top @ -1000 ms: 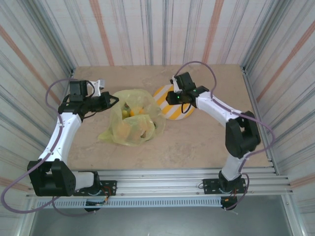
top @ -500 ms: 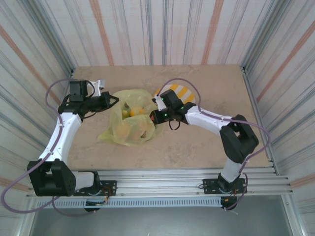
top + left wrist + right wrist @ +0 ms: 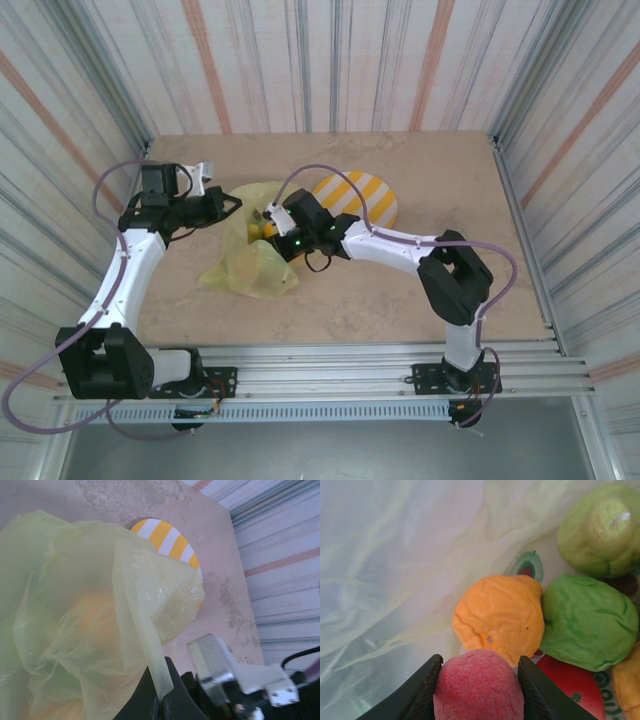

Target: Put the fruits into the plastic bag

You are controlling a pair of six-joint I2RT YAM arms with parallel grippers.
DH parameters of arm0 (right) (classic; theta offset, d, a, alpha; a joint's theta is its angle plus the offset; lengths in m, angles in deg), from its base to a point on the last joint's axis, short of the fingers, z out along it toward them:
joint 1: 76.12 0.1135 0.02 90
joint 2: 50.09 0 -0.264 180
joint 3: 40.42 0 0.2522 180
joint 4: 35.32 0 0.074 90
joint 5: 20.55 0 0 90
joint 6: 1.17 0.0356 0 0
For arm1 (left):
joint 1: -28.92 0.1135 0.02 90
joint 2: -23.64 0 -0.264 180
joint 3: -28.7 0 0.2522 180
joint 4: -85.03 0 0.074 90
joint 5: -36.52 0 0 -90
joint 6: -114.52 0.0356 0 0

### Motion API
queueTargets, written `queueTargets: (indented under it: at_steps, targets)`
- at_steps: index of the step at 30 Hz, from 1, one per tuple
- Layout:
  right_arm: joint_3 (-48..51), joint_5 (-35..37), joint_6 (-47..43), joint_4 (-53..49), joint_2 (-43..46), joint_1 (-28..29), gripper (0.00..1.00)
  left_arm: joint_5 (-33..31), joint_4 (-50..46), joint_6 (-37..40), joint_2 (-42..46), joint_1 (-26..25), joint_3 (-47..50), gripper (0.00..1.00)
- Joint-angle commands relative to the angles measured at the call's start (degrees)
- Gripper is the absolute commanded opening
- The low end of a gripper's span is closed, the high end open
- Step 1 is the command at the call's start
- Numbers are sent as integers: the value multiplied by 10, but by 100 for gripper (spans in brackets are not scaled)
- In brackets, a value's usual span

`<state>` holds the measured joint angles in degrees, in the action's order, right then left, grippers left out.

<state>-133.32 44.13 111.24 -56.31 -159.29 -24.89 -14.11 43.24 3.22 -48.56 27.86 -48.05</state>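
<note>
Right claw [image 3: 479,660]: my two dark fingers press on either side of a red fruit [image 3: 478,687], gripping it between them; from above, the claw sits in the mouth of the bag [image 3: 250,270].
Left claw [image 3: 161,700]: pinched tight on a fold of the bag's rim, which I hold raised off the tabletop [image 3: 400,290].
Bag: crinkled yellow-green film, lying on the tabletop between my two claws, its far edge overlapping the plate [image 3: 365,195].
Orange fruit [image 3: 500,617]: inside the bag, just beyond the red fruit and touching it.
Green fruit [image 3: 587,625]: inside the bag, against the orange fruit's right side.
Pear [image 3: 600,530]: yellow-green, inside the bag, beyond the green fruit.
Second red piece [image 3: 565,685]: glossy, partly hidden beneath the orange and green fruits.
Plate: yellow-and-white striped, flat on the tabletop.
</note>
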Motion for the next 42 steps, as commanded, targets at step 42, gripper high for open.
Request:
queueTargets:
  at_steps: [42]
  targets:
    - [93, 107, 10, 10, 111, -75, 77, 8, 3, -1, 2, 6, 5, 1]
